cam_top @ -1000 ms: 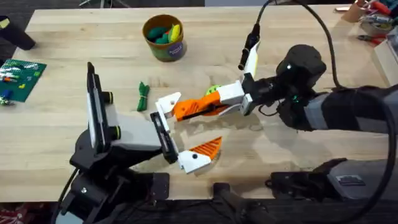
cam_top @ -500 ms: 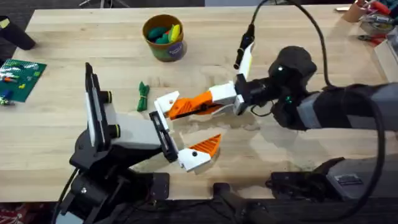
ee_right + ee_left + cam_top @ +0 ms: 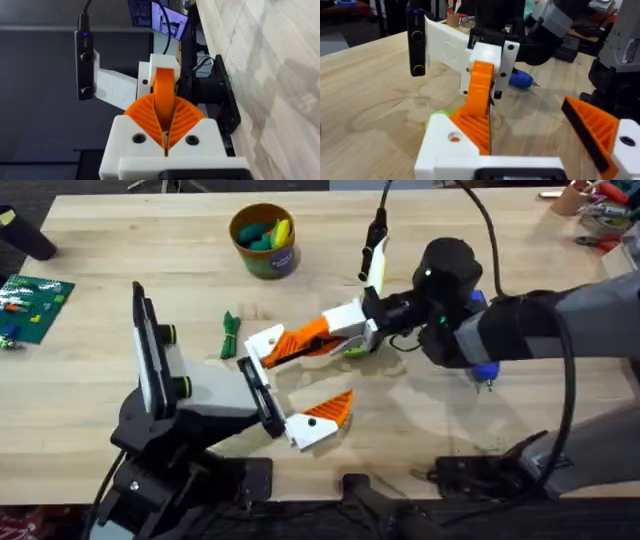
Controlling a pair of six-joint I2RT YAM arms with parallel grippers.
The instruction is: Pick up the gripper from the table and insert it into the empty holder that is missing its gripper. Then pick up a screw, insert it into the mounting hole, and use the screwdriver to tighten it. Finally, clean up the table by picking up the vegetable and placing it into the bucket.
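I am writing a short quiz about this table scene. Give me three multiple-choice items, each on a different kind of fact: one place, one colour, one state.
1. Where does the bucket stand?
A. At the far side of the table, beyond the green vegetable
B. At the near edge, between the arm bases
C. On the green board

2. What colour is the screwdriver handle?
A. Red
B. Blue
C. Yellow

3. What is the right hand doing?
A. Open above the table
B. Shut on nothing
C. Shut on the gripper

Answers:
1 A: the bucket sits farther back than the green vegetable.
2 B: the screwdriver lying on the wood has a blue handle.
3 C: the right hand clamps the gripper between its pads.
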